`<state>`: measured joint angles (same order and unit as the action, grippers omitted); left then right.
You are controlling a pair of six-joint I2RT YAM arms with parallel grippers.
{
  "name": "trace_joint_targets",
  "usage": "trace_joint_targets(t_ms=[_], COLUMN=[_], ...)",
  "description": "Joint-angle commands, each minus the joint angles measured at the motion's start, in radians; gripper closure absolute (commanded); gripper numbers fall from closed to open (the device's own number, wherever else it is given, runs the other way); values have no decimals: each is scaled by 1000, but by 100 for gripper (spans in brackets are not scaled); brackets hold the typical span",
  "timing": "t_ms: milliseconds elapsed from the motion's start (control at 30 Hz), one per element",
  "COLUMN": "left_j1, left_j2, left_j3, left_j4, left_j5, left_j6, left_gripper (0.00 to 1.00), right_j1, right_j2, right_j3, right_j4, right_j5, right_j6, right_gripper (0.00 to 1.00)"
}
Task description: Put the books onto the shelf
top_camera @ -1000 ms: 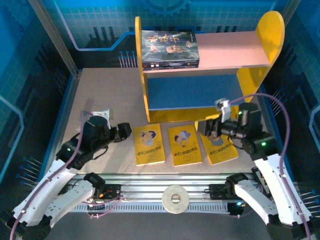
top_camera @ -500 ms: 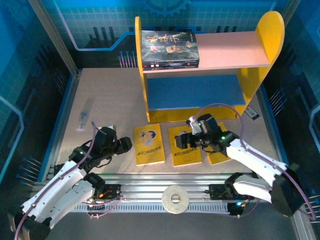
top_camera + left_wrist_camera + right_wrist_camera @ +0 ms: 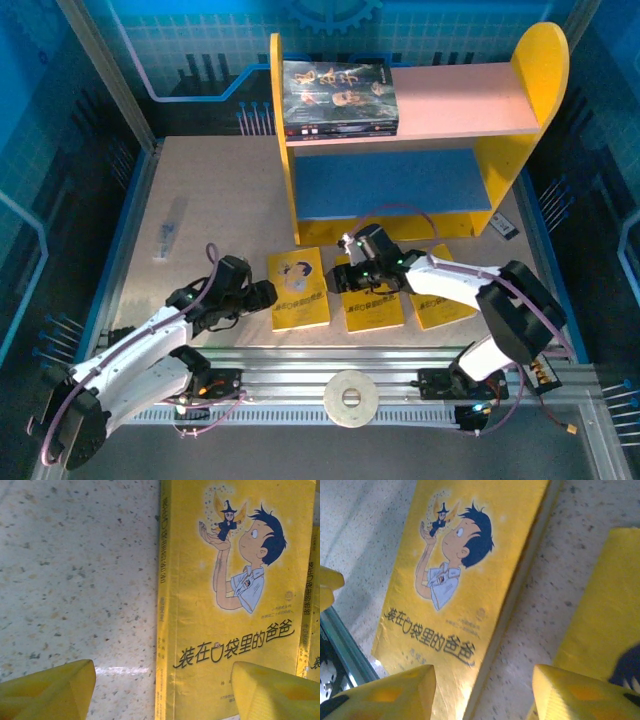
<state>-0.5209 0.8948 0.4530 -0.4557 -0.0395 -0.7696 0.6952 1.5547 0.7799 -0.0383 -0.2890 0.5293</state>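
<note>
- Since half a second earlier, the right gripper [image 3: 347, 276] had swung leftward, from over the middle yellow book to the gap between the left yellow book [image 3: 298, 290] and the middle yellow book [image 3: 372, 302]. The left gripper [image 3: 266, 294] had edged rightward to the spine side of the left yellow book.
- In the right wrist view, the jaws stood open and held nothing. They straddled the strip of speckled tabletop [image 3: 200, 200] between two yellow covers.
- In the left wrist view, the jaws were likewise spread apart and empty. One tip hung over the bare tabletop and the other over the cover of the left yellow book, with its spine edge between them.
- All three yellow books lay flat and face up, side by side in a row on the tabletop just in front of the shelf [image 3: 545, 60].
- Each cover was bright yellow. It showed a cartoon boy with dark blue spiky hair and a white shirt, looking up at a tiny winged figure in a pointed hat on his raised palm. A line of dark Chinese characters ran beneath.
- A dark book [image 3: 340, 97] lay flat at the left end of the pale pink upper board [image 3: 460, 100], beside the left yellow side panel. Its cover bore pale tan shapes too small to make out.
- The blue lower board [image 3: 390, 185] sat below, and the right side panel was round-topped.
</note>
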Motion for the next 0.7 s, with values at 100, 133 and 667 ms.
trace_joint_targets(t_ms=[100, 133, 667], left_j1=[-8, -8, -11], left_j2=[41, 48, 200], left_j3=[-29, -32, -46], left_j4=[84, 91, 204], left_j5=[31, 34, 61], left_j6=[-5, -3, 12], left_gripper=[27, 27, 27], right_j1=[47, 50, 77], right_j2=[98, 108, 170], right_j3=[64, 68, 89], right_j4=[38, 35, -8], right_j5=[0, 5, 76], right_j6=[-3, -4, -34], right_gripper=[52, 53, 63])
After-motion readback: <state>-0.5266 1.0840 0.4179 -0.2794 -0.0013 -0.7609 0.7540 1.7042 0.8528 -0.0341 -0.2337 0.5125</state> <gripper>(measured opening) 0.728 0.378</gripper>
